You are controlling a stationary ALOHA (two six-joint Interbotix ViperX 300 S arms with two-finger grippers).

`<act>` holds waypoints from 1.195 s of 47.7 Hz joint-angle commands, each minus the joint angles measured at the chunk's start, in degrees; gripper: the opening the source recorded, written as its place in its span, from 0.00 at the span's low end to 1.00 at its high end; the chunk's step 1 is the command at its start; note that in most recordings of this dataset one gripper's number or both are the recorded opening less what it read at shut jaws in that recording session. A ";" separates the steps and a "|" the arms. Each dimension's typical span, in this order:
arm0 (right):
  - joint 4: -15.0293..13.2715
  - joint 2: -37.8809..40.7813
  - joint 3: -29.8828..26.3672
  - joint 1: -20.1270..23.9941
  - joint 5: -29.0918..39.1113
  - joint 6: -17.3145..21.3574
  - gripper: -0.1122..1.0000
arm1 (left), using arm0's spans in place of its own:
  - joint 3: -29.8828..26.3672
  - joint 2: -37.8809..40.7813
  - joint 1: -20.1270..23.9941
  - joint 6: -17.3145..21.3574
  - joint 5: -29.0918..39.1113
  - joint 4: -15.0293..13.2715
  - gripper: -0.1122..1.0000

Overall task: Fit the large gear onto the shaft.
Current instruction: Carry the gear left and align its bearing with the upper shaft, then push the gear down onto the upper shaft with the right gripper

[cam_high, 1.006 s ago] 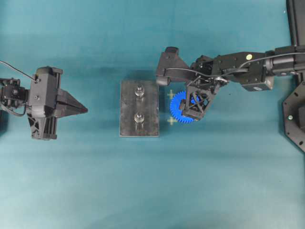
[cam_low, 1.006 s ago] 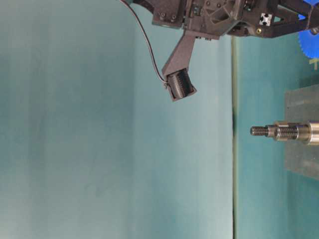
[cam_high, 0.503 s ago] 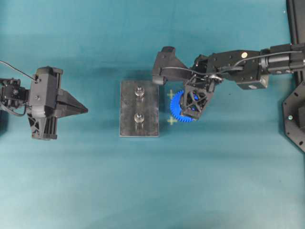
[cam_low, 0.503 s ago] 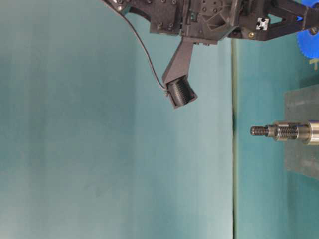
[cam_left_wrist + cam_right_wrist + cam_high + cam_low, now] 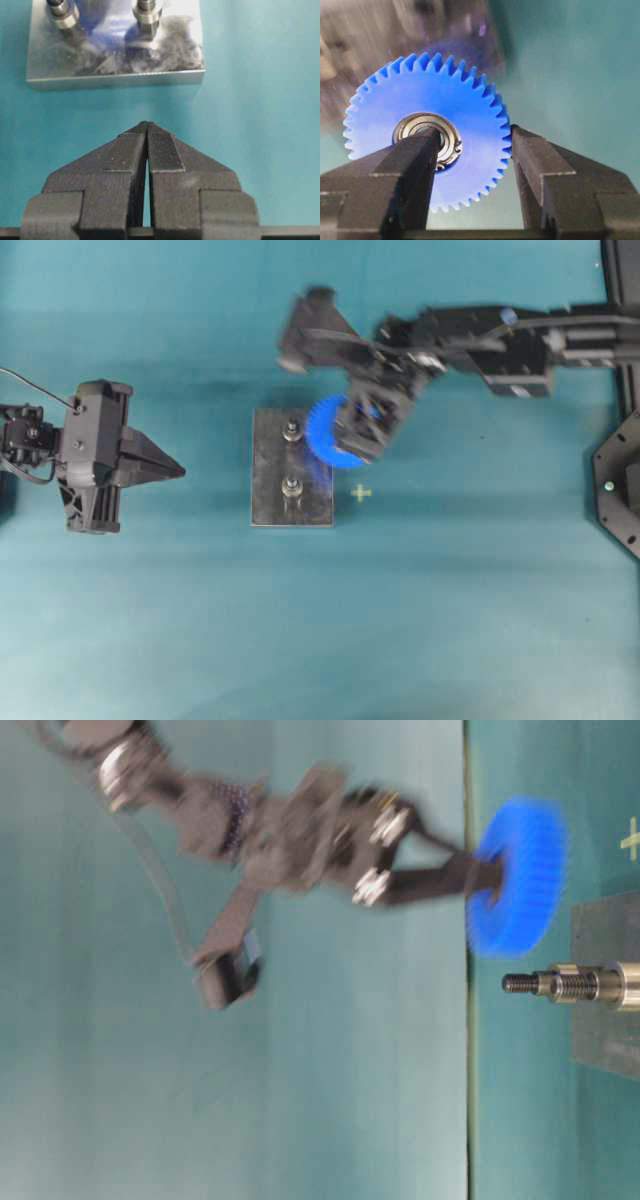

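Note:
The large gear (image 5: 325, 437), bright blue with a silver bearing hub, hangs in the air, blurred by motion, over the right edge of the grey plate (image 5: 270, 502). My right gripper (image 5: 475, 132) is shut on it, with one finger in the hub bore and the other against the outer teeth (image 5: 506, 131). Two upright silver pegs stand on the plate: the far shaft (image 5: 292, 430) just left of the gear and the near shaft (image 5: 291, 487). In the table-level view the gear (image 5: 515, 875) is above and beside the peg tip (image 5: 560, 984). My left gripper (image 5: 146, 125) is shut and empty, short of the plate (image 5: 170, 60).
A yellow cross mark (image 5: 361, 493) is on the teal mat just right of the plate. The left arm (image 5: 95, 455) rests at the left edge. Black frame hardware (image 5: 620, 480) stands at the right edge.
The right gripper closed on the gear on the mat, lifted it, and carried it left toward the plate's far peg. The left arm has not moved.

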 commanded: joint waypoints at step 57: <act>1.23 9.14 -16.52 0.26 8.53 -0.09 0.53 | -0.35 -0.09 -0.44 -0.18 -0.44 0.09 0.10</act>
